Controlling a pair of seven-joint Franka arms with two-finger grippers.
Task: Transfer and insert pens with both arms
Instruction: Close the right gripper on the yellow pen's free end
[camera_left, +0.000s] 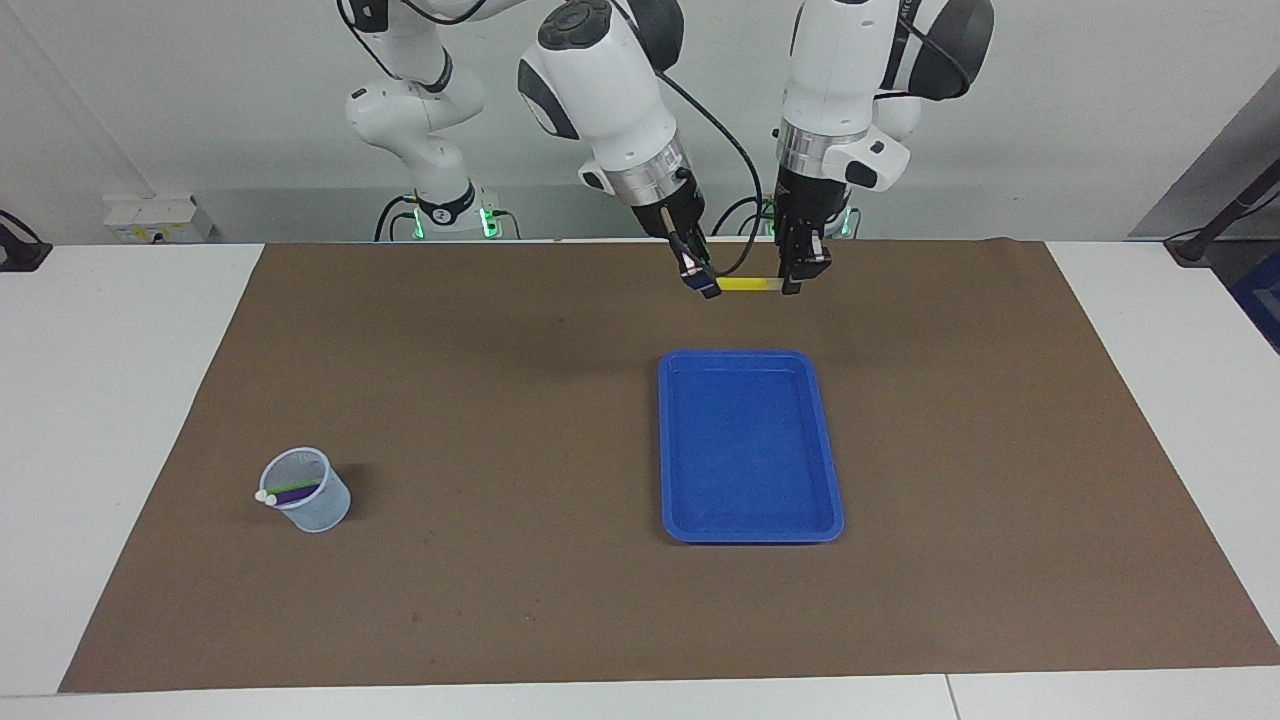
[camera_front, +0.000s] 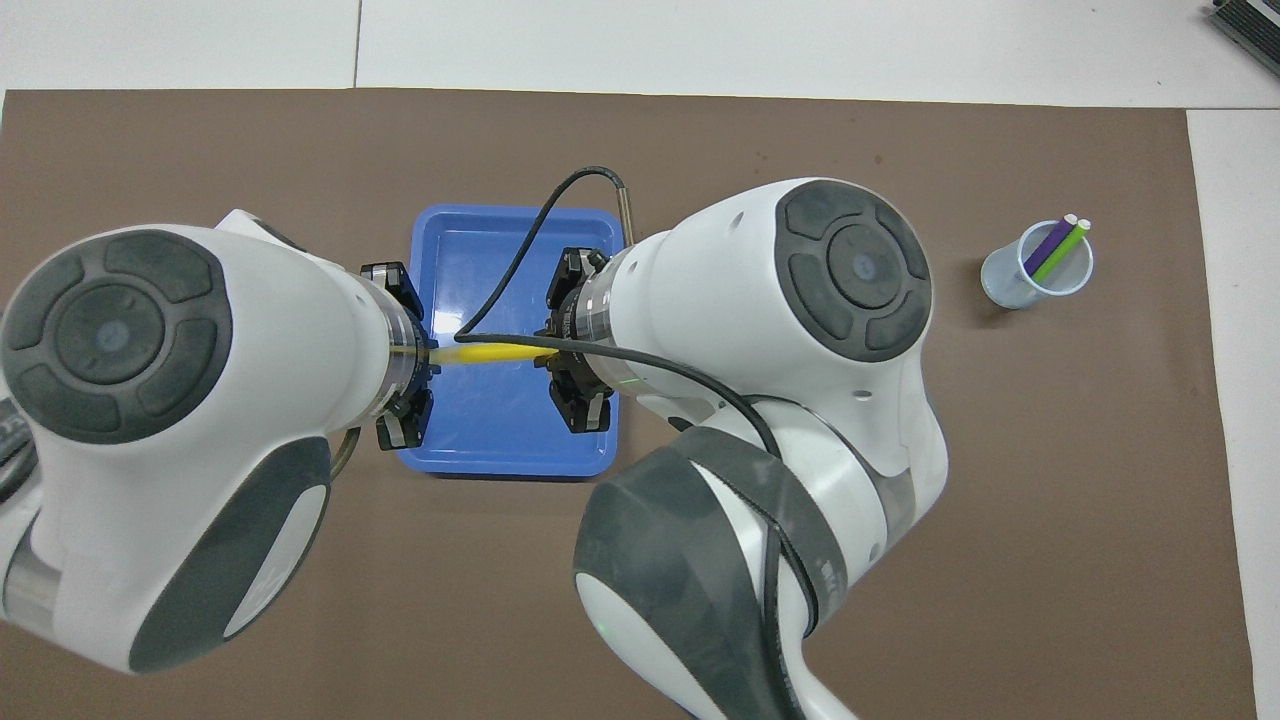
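**Both grippers clamped on the yellow pen, mid-air**

Left gripper (camera_left: 794, 285) grips one end of the slim yellow marker pen (camera_left: 742, 285); right gripper (camera_left: 707, 288) grips the other end, fingertips closed on the barrel. Pen lies level between the two, raised above the brown paper mat (camera_left: 500, 400). In the overhead view it sits over the shallow blue rectangular plastic tray (camera_front: 500, 440). Left gripper points straight down; right gripper tilts in from the right arm's end of the table.

Tray rests flat on the mat, toward the left arm's end, with nothing in it.

Small translucent bluish plastic cup (camera_left: 312, 510) stands upright on the mat, well apart from the tray, toward the right arm's end. Inside it, leaning against the rim: bright green marker pen (camera_front: 1060, 252) and purple marker pen (camera_front: 1045, 246), side by side, pale ends sticking out over the rim.
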